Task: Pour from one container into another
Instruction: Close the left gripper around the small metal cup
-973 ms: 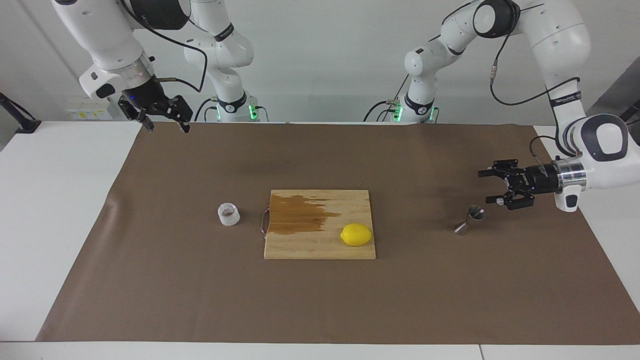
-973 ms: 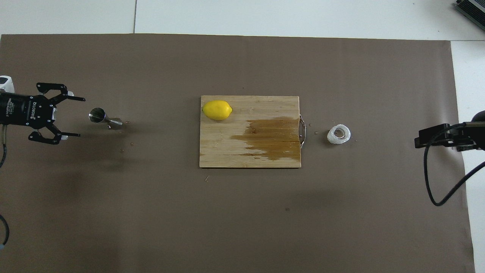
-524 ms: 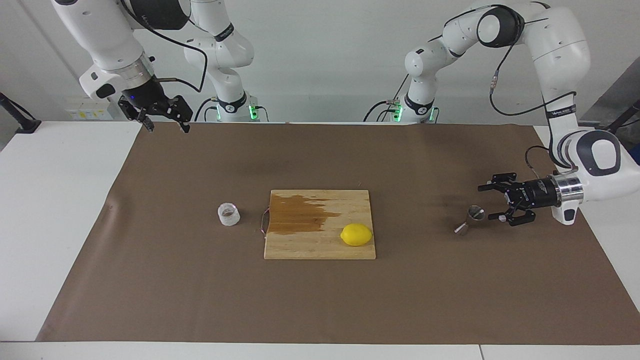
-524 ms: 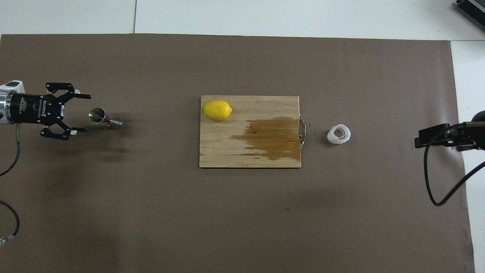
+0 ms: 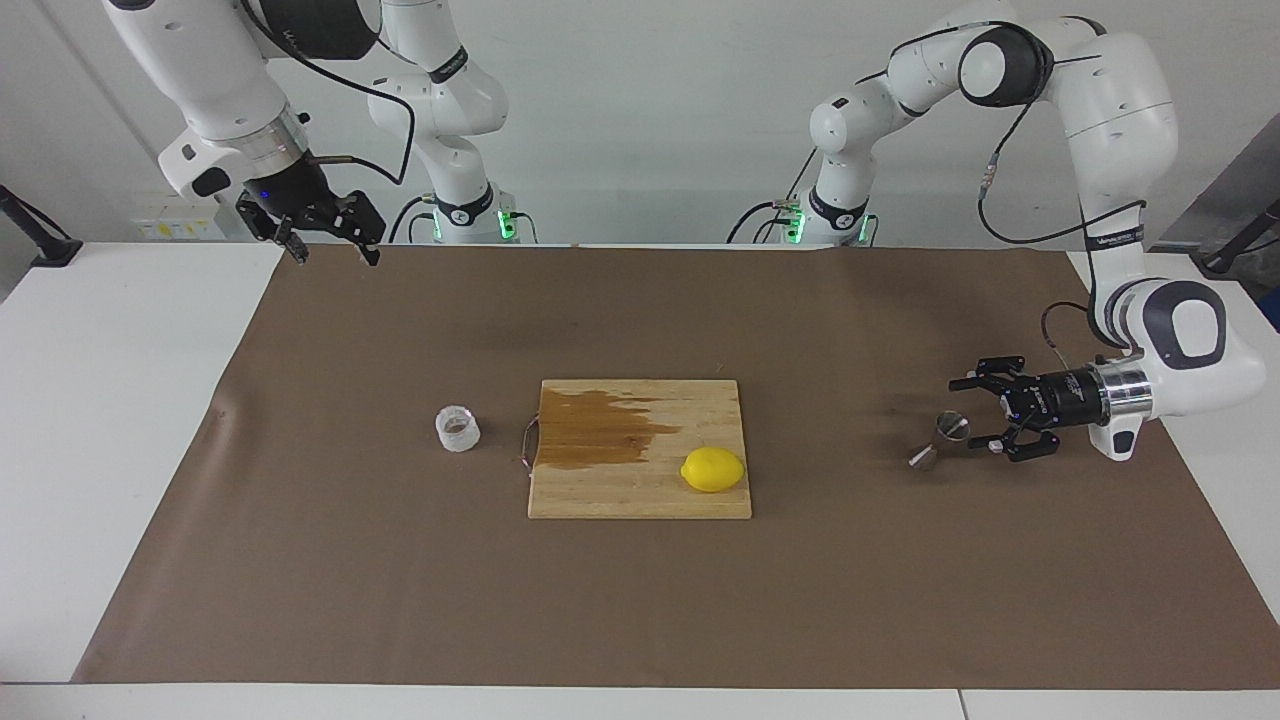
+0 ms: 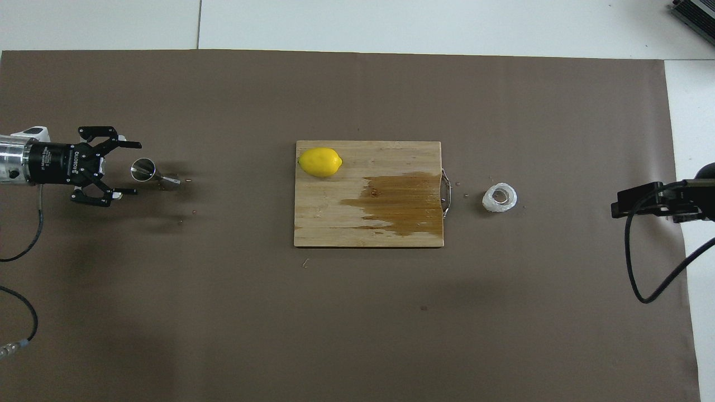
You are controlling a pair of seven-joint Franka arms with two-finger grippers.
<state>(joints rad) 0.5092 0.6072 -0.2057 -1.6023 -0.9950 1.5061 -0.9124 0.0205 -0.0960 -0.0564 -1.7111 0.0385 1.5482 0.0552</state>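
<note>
Early stage, nothing poured yet judging by layout: no container held, grasp, lift and pour all left. Left pincer (image 5: pixel 978 414) low at the left arm's end of the counter (image 5: pixel 300 560), fingers spread wide, empty, pointing sideways at the jigger (image 5: pixel 938 440). Jigger stands tilted-looking on the mat, just beside the fingertips, about level with the gap, not touching as far as I can tell. Clear cup (image 5: pixel 457 428) sits just beside the cutting board (image 5: pixel 640 490), well apart from both pincers. Right pincer (image 5: pixel 330 247) waits raised, open, empty. 2 containers still well apart.

White wall (image 5: pixel 640 120), white table (image 5: pixel 110 420)
</note>
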